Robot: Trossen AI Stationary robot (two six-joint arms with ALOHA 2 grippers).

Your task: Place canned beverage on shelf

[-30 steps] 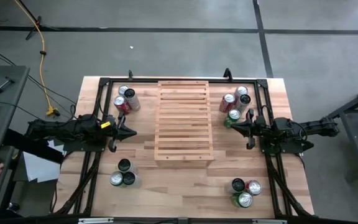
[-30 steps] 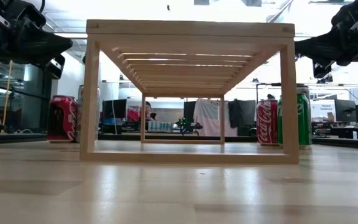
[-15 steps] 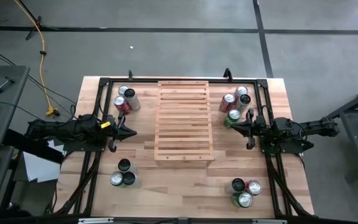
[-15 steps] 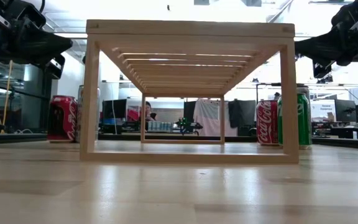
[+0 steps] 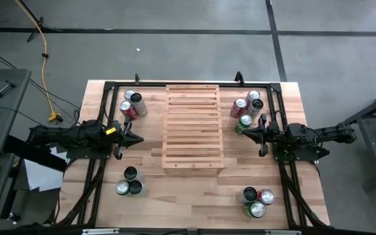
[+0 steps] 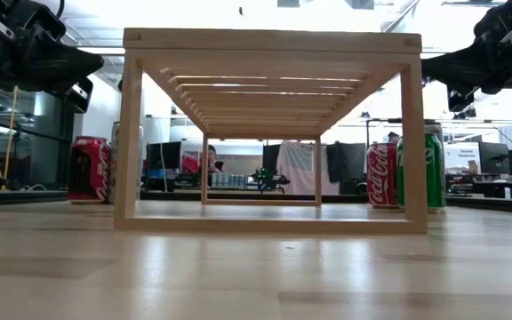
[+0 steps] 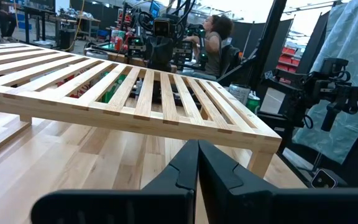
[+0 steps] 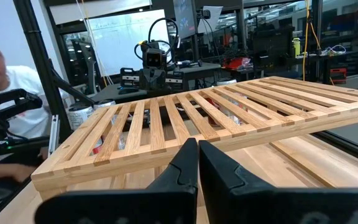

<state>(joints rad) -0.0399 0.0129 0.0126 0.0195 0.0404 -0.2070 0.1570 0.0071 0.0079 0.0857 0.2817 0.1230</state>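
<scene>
change: none, both arms stay parked | slatted light-wood shelf (image 5: 194, 126) bare | left gripper (image 5: 138, 138), right gripper (image 5: 243, 135) flank shelf, jaws closed, empty | task unstarted

You see a light-wood slatted shelf (image 5: 194, 126) on a pale striped wooden tabletop (image 5: 188, 196) with a black frame (image 5: 103, 98). Beside it stand red cans (image 6: 88, 169), one with white writing (image 6: 381, 174), and a green can (image 6: 423, 171). Both robot arms are black; the left arm (image 5: 77, 138) has a small yellow mark.
</scene>
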